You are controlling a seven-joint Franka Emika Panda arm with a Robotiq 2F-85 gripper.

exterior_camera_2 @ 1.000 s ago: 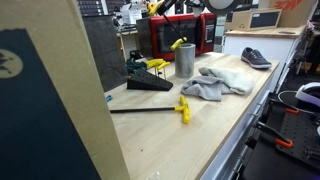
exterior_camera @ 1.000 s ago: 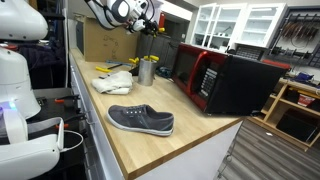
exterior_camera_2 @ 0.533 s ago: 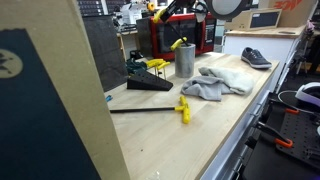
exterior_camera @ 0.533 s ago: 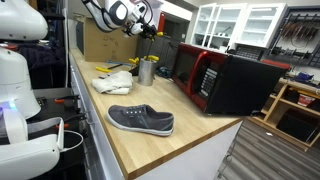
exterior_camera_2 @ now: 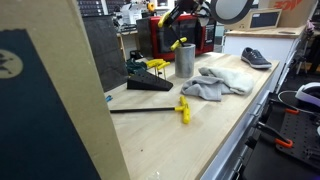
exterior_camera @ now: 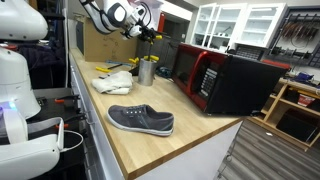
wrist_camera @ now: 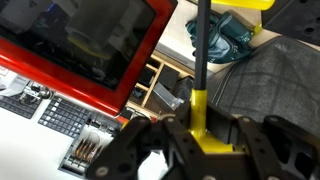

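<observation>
Yellow-and-black slender tool (wrist_camera: 200,105) is pinched between my gripper (wrist_camera: 200,148) fingers (wrist_camera: 150,152), closed narrow on its yellow part, black shaft pointing outward, reaching down close to the mouth of the silver metal cup (exterior_camera: 147,70).

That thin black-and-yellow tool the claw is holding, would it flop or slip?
Probably stiff: the black-and-yellow tool runs dead straight out of the gripper. Being so slender, it is likely light. Its narrow shaft might pivot in the grip.
</observation>
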